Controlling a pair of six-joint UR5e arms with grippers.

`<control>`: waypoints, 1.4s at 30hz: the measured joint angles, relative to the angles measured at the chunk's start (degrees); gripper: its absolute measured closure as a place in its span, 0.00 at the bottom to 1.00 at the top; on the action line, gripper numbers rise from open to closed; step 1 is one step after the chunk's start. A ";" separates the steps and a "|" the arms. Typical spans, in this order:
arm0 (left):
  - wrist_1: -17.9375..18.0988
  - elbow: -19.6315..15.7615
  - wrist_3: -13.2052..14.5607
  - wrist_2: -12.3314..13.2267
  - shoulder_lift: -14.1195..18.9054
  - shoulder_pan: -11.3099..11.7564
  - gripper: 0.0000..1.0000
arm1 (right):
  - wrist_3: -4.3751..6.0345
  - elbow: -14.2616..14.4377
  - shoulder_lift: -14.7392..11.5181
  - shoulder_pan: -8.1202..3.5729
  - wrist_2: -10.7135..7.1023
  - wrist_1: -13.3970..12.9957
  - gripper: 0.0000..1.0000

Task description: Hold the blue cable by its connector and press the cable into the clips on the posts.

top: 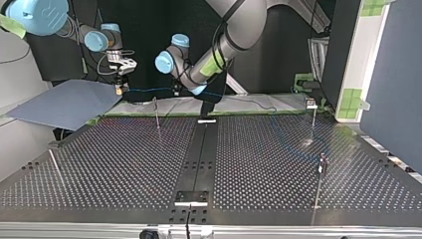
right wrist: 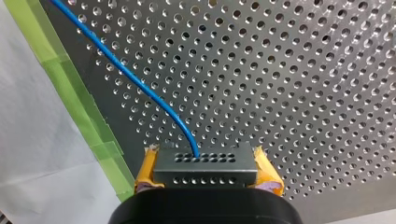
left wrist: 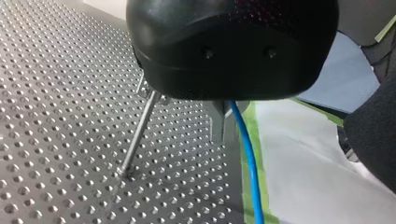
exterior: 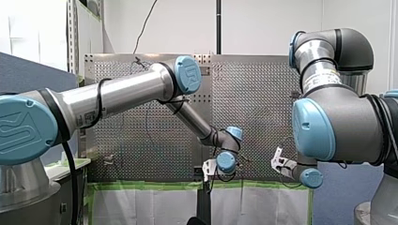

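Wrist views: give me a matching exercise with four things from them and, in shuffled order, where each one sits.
Things:
1. connector
2. blue cable
3. green tape
4. post

Places:
A. planted on the perforated table
B. clamped between yellow pads
C. running out of the connector's holed face
D. stuck along the table's edge

Pairs: 1-B, 2-C, 3-D, 4-A.
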 joint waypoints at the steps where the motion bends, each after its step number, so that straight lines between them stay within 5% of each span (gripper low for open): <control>1: 0.54 0.00 0.55 -0.24 0.00 -0.02 1.00 | 0.01 0.00 0.00 -0.04 -0.16 -0.03 1.00; 11: 5.18 0.32 5.41 -0.70 0.00 0.54 1.00 | 0.16 0.00 0.00 -0.72 -2.01 -0.36 1.00; 25: 5.84 0.52 11.98 -0.13 0.06 0.32 1.00 | 2.25 0.00 0.00 -3.53 -4.47 -2.89 1.00; 42: 6.79 1.68 12.05 1.80 0.04 0.32 1.00 | 2.63 -0.84 0.00 -3.36 -5.24 -7.13 1.00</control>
